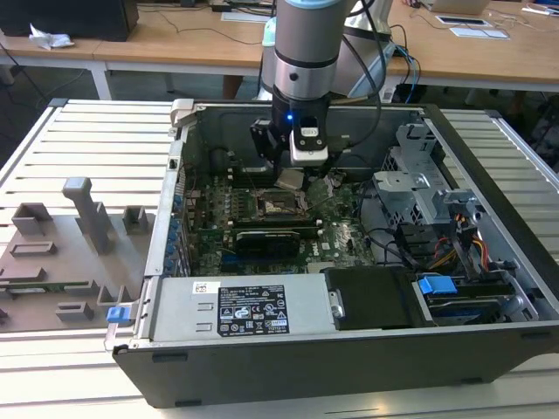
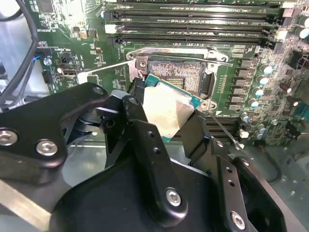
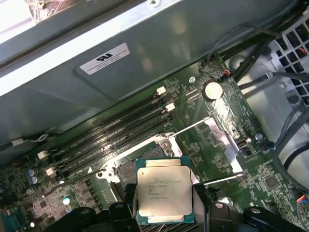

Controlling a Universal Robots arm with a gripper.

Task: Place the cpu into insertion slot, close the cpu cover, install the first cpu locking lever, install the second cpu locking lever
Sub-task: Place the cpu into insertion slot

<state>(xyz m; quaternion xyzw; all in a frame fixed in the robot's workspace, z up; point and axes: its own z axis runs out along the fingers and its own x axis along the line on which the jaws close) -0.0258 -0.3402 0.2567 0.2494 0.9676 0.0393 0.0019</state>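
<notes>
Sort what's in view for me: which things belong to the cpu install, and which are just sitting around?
Job in hand:
cpu, held by the gripper near the socket
socket, empty
cpu cover, open
locking levers, both released

Lying about:
memory slots
coin battery
power supply
grey fixtures beside the case

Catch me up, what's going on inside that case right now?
The arm's gripper has the cpu pinched between its fingers and holds it, tilted, over the open socket on the motherboard inside the open computer case. The cpu is not yet seated in the socket. The cpu cover is flipped open to one side, so nothing has been closed or locked down.
</notes>
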